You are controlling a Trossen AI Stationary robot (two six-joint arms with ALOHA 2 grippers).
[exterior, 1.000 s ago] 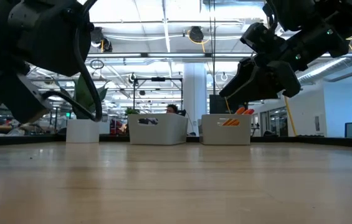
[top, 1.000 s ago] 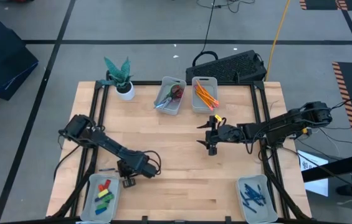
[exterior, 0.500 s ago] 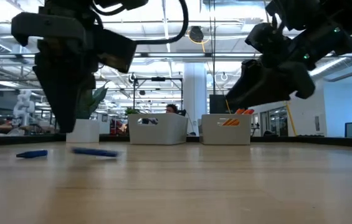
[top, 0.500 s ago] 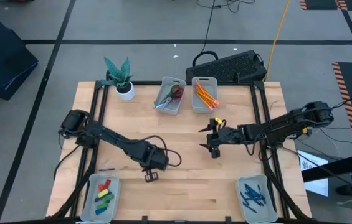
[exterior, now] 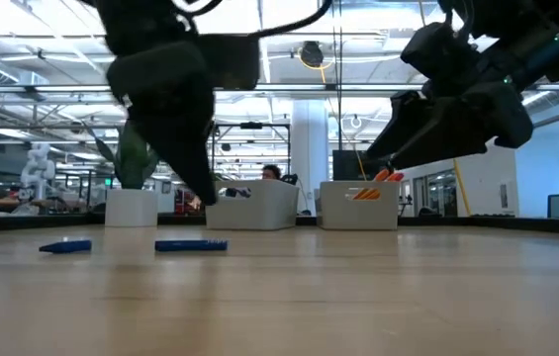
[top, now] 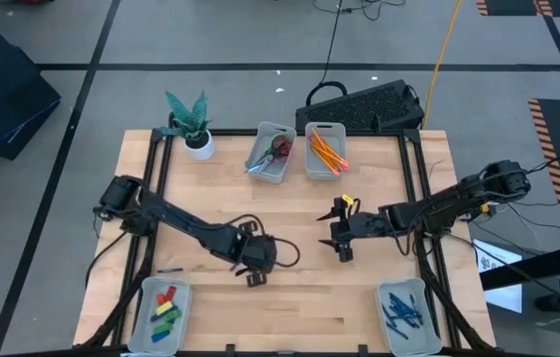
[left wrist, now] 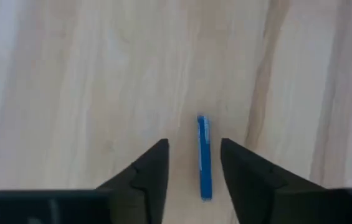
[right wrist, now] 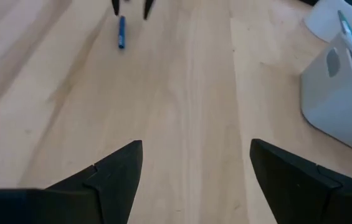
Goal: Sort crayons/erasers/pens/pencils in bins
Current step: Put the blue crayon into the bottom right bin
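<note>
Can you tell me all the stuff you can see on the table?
bins: 4, pale grey, two at the far edge, one at each near corner
pencils: several, orange, in the far right bin
scissors: red handles, in the far left bin, count unclear
erasers: several, red, green, blue, in the near left bin
pens: several, dark blue, in the near right bin
loose blue sticks: 2, on the bare table, left side
plant pot: 1, white, far left
case with a handle: 1, black, behind the table
left gripper: open, over one loose blue stick
right gripper: open, above mid-table
</note>
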